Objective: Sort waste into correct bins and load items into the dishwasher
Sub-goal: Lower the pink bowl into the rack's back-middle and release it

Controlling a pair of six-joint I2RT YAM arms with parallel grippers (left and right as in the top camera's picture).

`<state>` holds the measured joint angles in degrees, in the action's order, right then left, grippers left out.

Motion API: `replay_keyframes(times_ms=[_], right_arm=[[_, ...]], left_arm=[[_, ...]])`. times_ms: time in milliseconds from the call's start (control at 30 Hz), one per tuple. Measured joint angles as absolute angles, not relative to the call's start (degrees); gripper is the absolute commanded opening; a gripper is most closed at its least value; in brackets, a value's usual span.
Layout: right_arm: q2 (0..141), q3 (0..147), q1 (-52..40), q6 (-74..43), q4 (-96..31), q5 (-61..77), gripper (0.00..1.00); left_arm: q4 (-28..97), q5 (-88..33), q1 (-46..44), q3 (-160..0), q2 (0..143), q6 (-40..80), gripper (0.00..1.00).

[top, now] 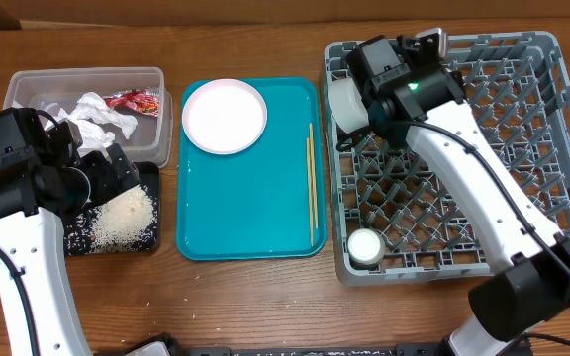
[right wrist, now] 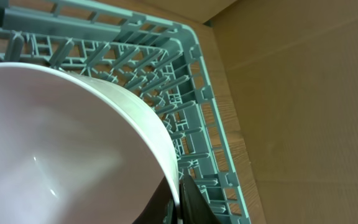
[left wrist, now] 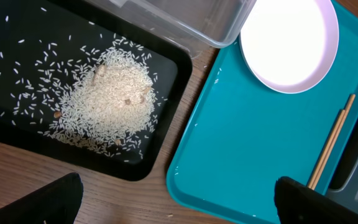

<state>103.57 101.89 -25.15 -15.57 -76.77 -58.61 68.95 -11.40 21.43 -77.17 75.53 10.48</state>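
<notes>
My right gripper [top: 362, 97] is shut on the rim of a pale bowl [top: 342, 105] and holds it tilted on edge over the far left corner of the grey dish rack [top: 522, 148]. The right wrist view shows the fingers [right wrist: 179, 208] pinching the bowl's rim [right wrist: 73, 143] above the rack's pegs [right wrist: 185, 81]. A small white cup [top: 367, 247] stands in the rack's near left corner. My left gripper [top: 119, 170] is open and empty above the black tray [top: 77, 242] with its rice pile [top: 125, 216]. The plate [top: 225, 116] and chopsticks [top: 311, 183] lie on the teal tray [top: 250, 213].
The clear tub [top: 28, 84] at the far left holds white napkins [top: 92, 114] and the red wrapper [top: 135, 101]. In the left wrist view, my open fingers [left wrist: 182, 208] show at the bottom edge, one over bare wood below the black tray [left wrist: 166, 68] and one over the teal tray's near edge.
</notes>
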Motion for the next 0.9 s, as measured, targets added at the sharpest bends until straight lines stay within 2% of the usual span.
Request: replay_keyframes(times_ms=[333, 600, 900], right_arm=[[104.95, 101.89, -25.58, -14.94, -79.40, -57.95, 0.04], [108.73, 101.78, -30.41, -15.59, -81.78, -60.69, 0.04], [113.51, 97.82, -31.14, -23.16, -89.65, -63.51, 0.04]], left_arm=[[68.95, -11.40, 21.43, -77.17, 75.53, 10.48, 1.00], [68.95, -11.40, 21.43, -77.17, 75.53, 10.48, 1.00], [68.93, -11.40, 21.43, -77.17, 75.53, 10.48, 1.00]])
